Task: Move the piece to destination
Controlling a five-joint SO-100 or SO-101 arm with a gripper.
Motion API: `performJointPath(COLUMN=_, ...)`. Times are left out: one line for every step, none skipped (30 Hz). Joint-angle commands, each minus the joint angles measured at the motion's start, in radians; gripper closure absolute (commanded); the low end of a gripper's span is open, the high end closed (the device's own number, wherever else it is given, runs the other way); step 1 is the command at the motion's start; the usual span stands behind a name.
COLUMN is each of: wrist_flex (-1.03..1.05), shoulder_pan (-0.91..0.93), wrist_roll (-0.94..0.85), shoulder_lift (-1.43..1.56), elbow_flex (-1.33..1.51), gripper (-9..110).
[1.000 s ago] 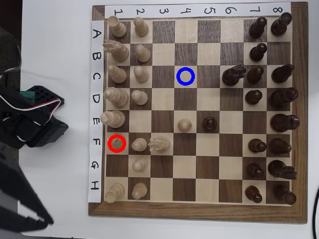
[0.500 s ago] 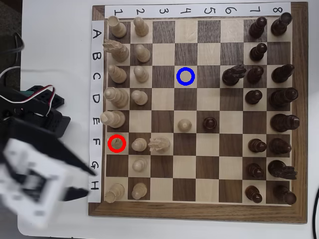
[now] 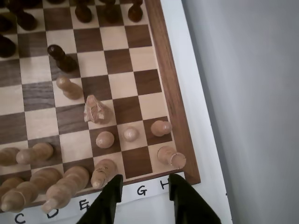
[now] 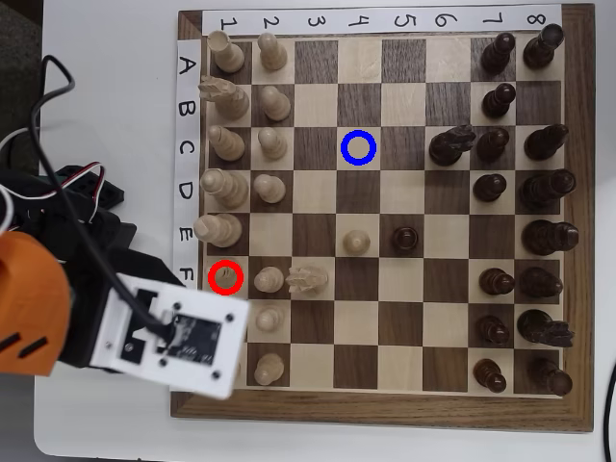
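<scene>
I see the gripper (image 3: pixel 145 185) at the board's lettered edge, its two dark fingers (image 3: pixel 108 200) spread apart with nothing between them, tips over the paper label strip (image 3: pixel 140 191) by the G. In the overhead view the arm's white wrist housing (image 4: pixel 183 342) covers the near-corner squares of the wooden chessboard (image 4: pixel 385 412). The piece (image 4: pixel 226 277), a slim cream bishop, stands on the edge square inside the red ring (image 4: pixel 225 277), just beside the fingers. A cream pawn (image 4: pixel 270 279) and a carved cream knight (image 4: pixel 308 279) stand close by. Farther in, the destination (image 4: pixel 358 148), a blue ring, marks a bare light square. Dark turned pieces (image 4: pixel 525 192) crowd the far edge.
</scene>
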Motion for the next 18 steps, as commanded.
performJointPath(wrist_flex=0.0, shoulder_pan=0.02, wrist_roll=-0.029, shoulder_lift=0.023, elbow_flex=0.029, gripper=87)
performJointPath(wrist_flex=0.0, shoulder_pan=0.023, wrist_roll=-0.031, shoulder_lift=0.018, elbow_flex=0.031, gripper=88)
performJointPath(wrist_flex=0.0, shoulder_pan=0.026, wrist_roll=-0.034, shoulder_lift=0.017, elbow_flex=0.037, gripper=87)
performJointPath(wrist_flex=0.0, shoulder_pan=0.029, wrist_roll=-0.041, shoulder_lift=0.015, elbow_flex=0.048, gripper=87)
performJointPath(wrist_flex=0.0, shoulder_pan=0.032, wrist_roll=-0.049, shoulder_lift=0.017, elbow_flex=0.063, gripper=87)
performJointPath(wrist_flex=0.0, shoulder_pan=0.034, wrist_roll=-0.055, shoulder_lift=0.018, elbow_flex=0.077, gripper=87)
performJointPath(wrist_flex=0.0, shoulder_pan=0.034, wrist_roll=-0.058, shoulder_lift=0.02, elbow_flex=0.089, gripper=87)
performJointPath(wrist_flex=0.0, shoulder_pan=0.034, wrist_roll=-0.057, shoulder_lift=0.018, elbow_flex=0.101, gripper=86)
performJointPath(wrist_flex=0.0, shoulder_pan=0.031, wrist_roll=-0.052, shoulder_lift=0.018, elbow_flex=0.115, gripper=86)
performJointPath(wrist_flex=0.0, shoulder_pan=0.025, wrist_roll=-0.048, shoulder_lift=0.018, elbow_flex=0.13, gripper=86)
performJointPath(wrist_flex=0.0, shoulder_pan=0.021, wrist_roll=-0.044, shoulder_lift=0.021, elbow_flex=0.146, gripper=86)
performJointPath(wrist_flex=0.0, shoulder_pan=0.02, wrist_roll=-0.04, shoulder_lift=0.023, elbow_flex=0.158, gripper=86)
performJointPath(wrist_flex=0.0, shoulder_pan=0.02, wrist_roll=-0.037, shoulder_lift=0.023, elbow_flex=0.17, gripper=86)
performJointPath(wrist_flex=0.0, shoulder_pan=0.02, wrist_roll=-0.032, shoulder_lift=0.023, elbow_flex=0.178, gripper=86)
performJointPath(wrist_flex=0.0, shoulder_pan=0.018, wrist_roll=-0.028, shoulder_lift=0.023, elbow_flex=0.187, gripper=86)
performJointPath(wrist_flex=0.0, shoulder_pan=0.015, wrist_roll=-0.021, shoulder_lift=0.023, elbow_flex=0.193, gripper=87)
performJointPath(wrist_flex=0.002, shoulder_pan=0.012, wrist_roll=-0.012, shoulder_lift=0.021, elbow_flex=0.198, gripper=87)
performJointPath(wrist_flex=0.002, shoulder_pan=0.006, wrist_roll=-0.002, shoulder_lift=0.02, elbow_flex=0.202, gripper=87)
